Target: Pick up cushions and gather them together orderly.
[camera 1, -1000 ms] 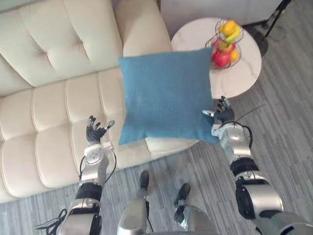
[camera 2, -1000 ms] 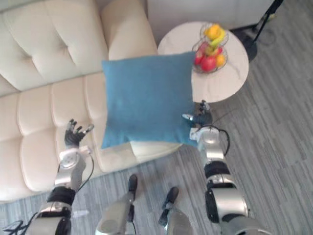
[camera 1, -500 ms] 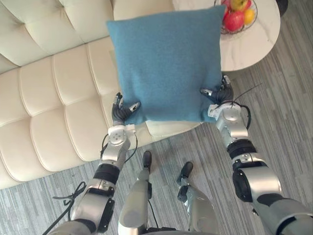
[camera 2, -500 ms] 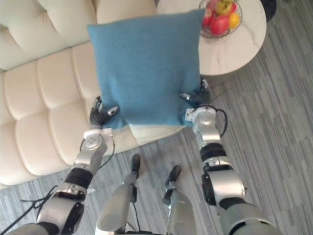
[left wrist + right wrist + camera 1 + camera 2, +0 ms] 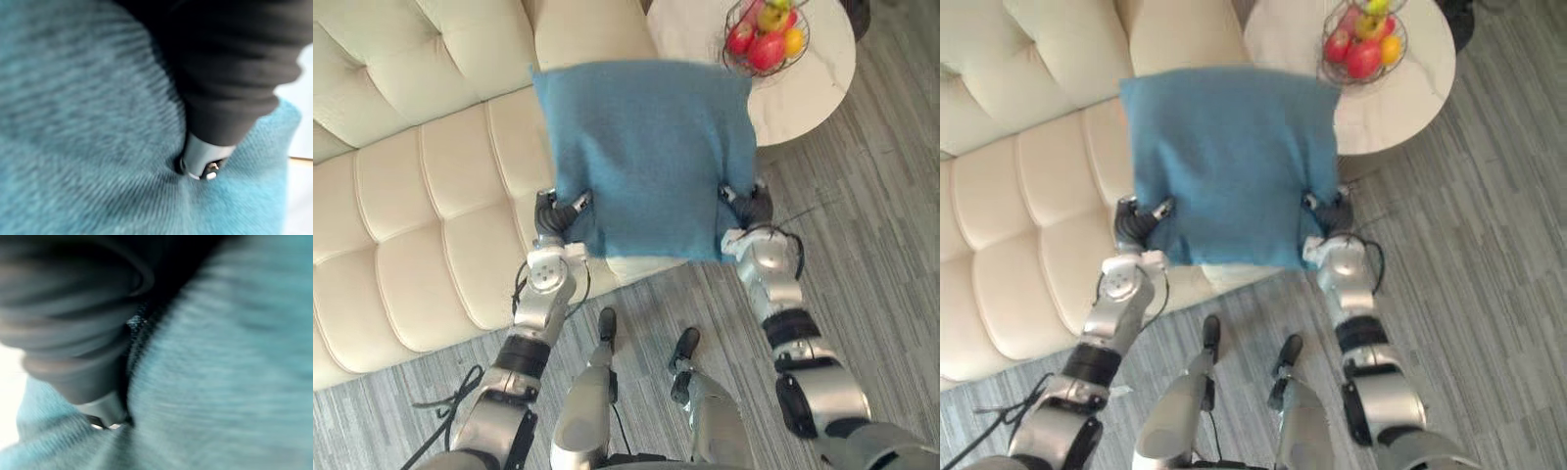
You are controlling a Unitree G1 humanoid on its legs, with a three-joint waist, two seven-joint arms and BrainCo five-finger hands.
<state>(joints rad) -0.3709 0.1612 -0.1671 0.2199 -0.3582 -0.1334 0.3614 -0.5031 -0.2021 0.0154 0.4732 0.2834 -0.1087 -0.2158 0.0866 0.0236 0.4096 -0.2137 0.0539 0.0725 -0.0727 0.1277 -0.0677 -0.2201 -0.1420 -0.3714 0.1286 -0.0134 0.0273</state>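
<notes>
The left hand [image 5: 551,213] is closed on one near corner of the blue cushion [image 5: 644,147], its fingers curled into the cloth. The left wrist view shows the knit dimpling where the hand presses in. The right hand [image 5: 751,206] is clamped the same way on the other near corner, and the fabric puckers around it too.

The cushion spans the gap between the two hands and spreads away from them as a broad, flat square, apparently raised off the seat. It looks light and soft. The cover gives under the hands, so the filling will likely sag if only one corner is held. The woven surface should offer good friction, and nothing about it seems fragile. Holding two matching corners, as now, seems the sound way to keep it square; a grip further in along the sides would be firmer.

Beyond and beside the left hand lies the cream tufted sofa [image 5: 421,196]. Well past the right hand stands a round side table [image 5: 818,78] carrying a wire fruit basket [image 5: 766,34].
</notes>
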